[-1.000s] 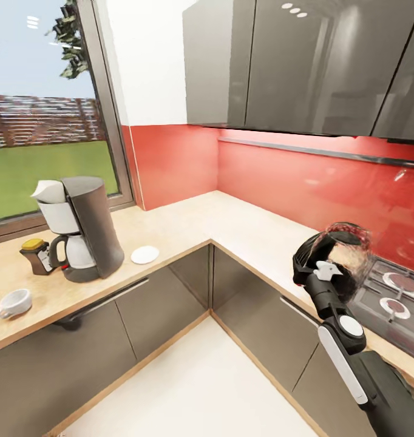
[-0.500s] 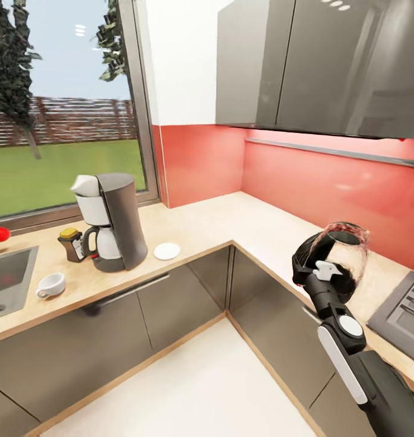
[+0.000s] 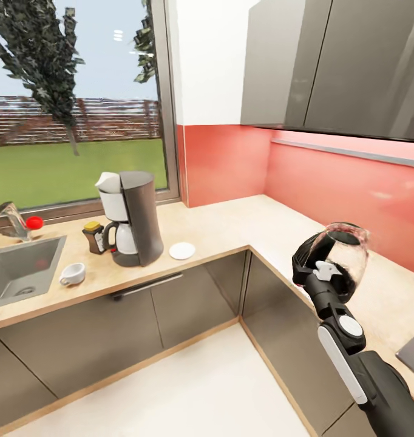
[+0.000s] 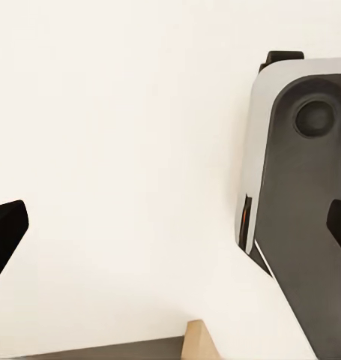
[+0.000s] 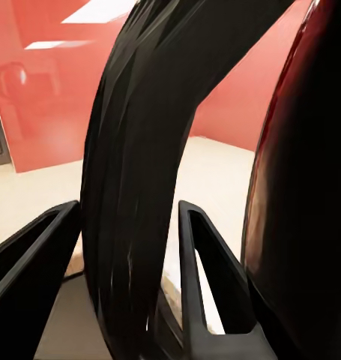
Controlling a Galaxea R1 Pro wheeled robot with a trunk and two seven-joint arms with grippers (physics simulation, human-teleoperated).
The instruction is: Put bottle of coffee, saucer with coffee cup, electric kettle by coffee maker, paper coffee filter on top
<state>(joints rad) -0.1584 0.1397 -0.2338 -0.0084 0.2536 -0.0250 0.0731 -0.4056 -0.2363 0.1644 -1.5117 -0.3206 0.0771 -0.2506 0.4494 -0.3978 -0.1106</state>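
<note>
My right gripper (image 3: pixel 316 267) is clamped on the kettle (image 3: pixel 343 258) by its black handle (image 5: pixel 140 172), near right above the counter (image 3: pixel 219 224); it rides tilted with dark liquid inside, so a jolt could slosh it or twist the handle loose. My left gripper (image 4: pixel 170 232) hangs wide over the floor. Far left, the coffee maker (image 3: pixel 131 218) stands between bottle (image 3: pixel 95 237) and saucer (image 3: pixel 182 250), cup (image 3: pixel 72 274) nearer; setting down carelessly could knock them, and I can read no writing.

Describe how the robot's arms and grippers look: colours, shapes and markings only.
The right arm has dark grey to black shells, a long white panel along the forearm and a round white disc at the wrist joint. The right gripper has two black, tapering, open-framed fingers. The left gripper's black fingertips show at the picture's edges.
</note>
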